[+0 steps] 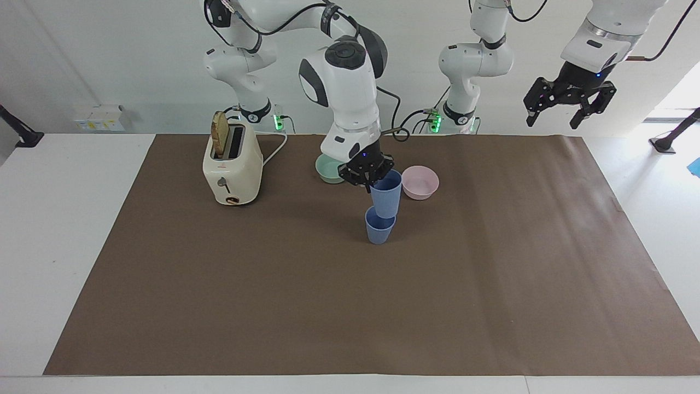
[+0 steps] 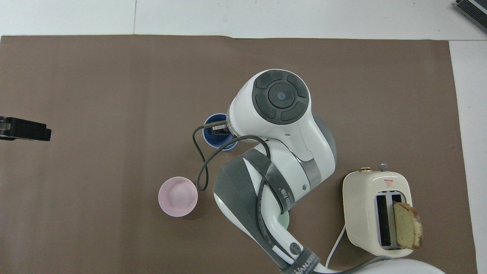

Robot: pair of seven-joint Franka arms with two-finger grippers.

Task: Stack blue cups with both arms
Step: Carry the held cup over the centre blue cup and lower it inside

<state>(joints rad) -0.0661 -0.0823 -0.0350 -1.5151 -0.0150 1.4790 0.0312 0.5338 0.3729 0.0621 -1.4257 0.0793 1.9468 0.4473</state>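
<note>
The right gripper (image 1: 374, 183) is closed on the rim of a blue cup (image 1: 386, 195) and holds it in the air, directly over the second blue cup (image 1: 379, 229), which stands on the brown paper (image 1: 350, 306). The bottom of the held cup reaches the mouth of the standing cup; I cannot tell if it is already inside or only touching the rim. In the overhead view the held cup hides the standing one, and most of its dark blue mouth shows with the black finger (image 2: 217, 130) on it.

Beside the gripper, toward the left arm's end of the table, sits the pink bowl (image 1: 420, 182), fully visible. On its other flank, the green bowl (image 1: 330, 167) is half hidden by the arm, and from above only a thin edge (image 2: 284, 220) appears. Further toward the right arm's end stands a cream toaster (image 1: 231, 169) with a slice of bread (image 1: 220, 134) sticking out of one slot.

The left gripper (image 1: 569, 104) waits high over the table edge at its own end, well apart, with fingers spread wide. From above only its black tip (image 2: 24, 129) enters the picture.
</note>
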